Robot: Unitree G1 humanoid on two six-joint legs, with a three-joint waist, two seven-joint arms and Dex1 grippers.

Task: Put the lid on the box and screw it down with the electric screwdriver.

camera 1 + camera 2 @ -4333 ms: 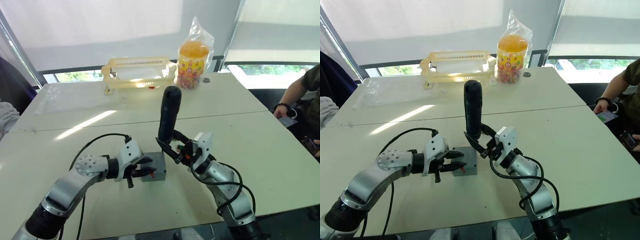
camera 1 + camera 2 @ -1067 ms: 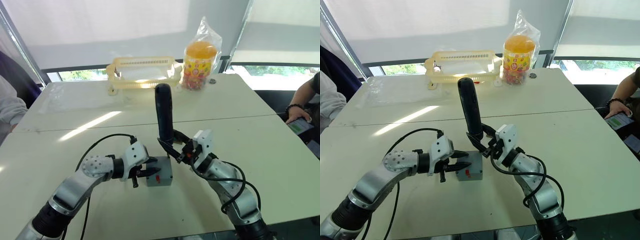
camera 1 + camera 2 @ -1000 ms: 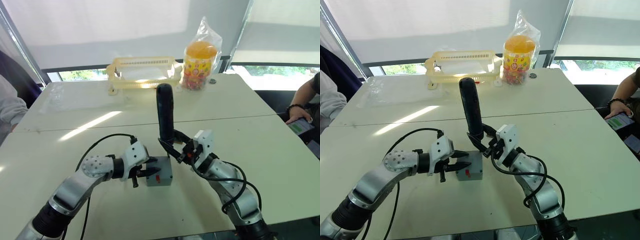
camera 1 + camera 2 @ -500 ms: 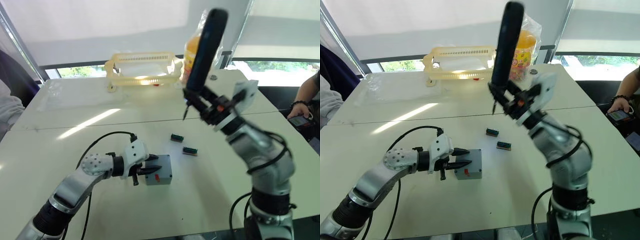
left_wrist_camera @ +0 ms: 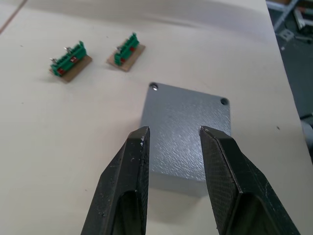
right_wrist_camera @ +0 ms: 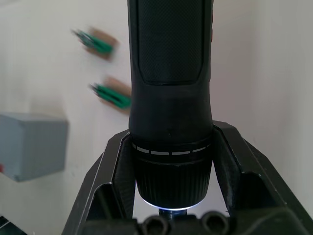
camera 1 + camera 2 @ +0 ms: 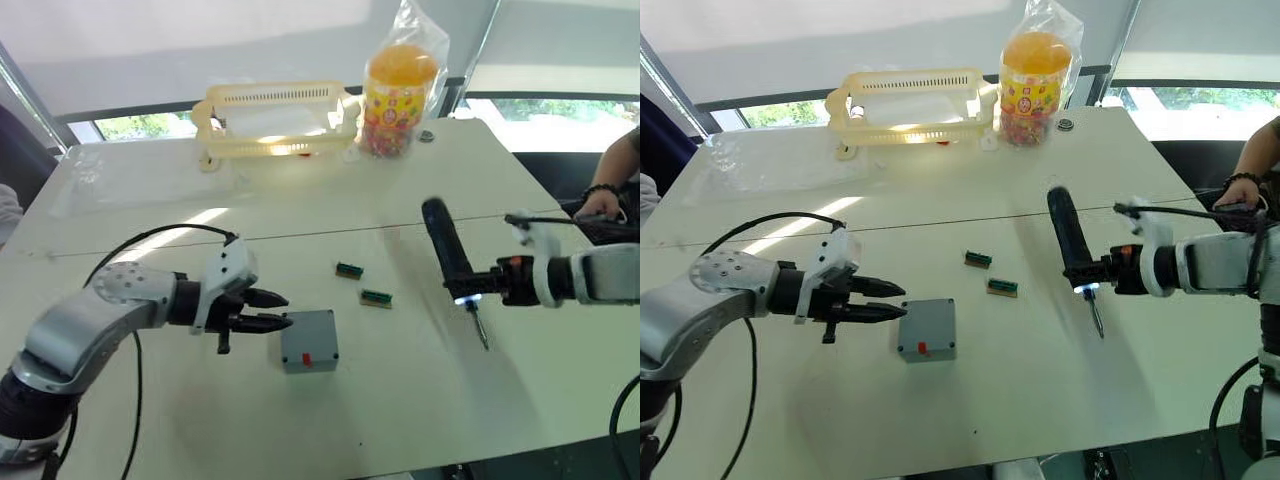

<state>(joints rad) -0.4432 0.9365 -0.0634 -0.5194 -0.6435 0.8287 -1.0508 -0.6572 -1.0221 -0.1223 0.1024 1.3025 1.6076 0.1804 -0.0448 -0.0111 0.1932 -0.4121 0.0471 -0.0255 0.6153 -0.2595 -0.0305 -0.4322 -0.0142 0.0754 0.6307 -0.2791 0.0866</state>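
Observation:
The grey-blue box (image 7: 308, 358) sits on the table with its red mark facing me. The lid (image 5: 186, 125) lies flat on top of it, with two screw holes showing at its far corners. My left gripper (image 7: 279, 311) is open just left of the box, fingertips at the lid's edge with nothing between them; I cannot tell if they touch. Out to the right, my right gripper (image 6: 171, 139) is shut on the electric screwdriver (image 7: 443, 247). The screwdriver is tilted, its ring lit, its bit (image 7: 481, 329) pointing down at the table, well clear of the box.
Two small green blocks (image 7: 349, 270) (image 7: 376, 297) lie between the box and the screwdriver. A yellow basket (image 7: 275, 120) and a bagged jar of sweets (image 7: 400, 80) stand at the back. A person's hand (image 7: 600, 196) rests at the right table edge.
My right arm has swung the screwdriver from over the box, up high, then down and out to the right. My left gripper has eased back left of the box. The camera tilted.

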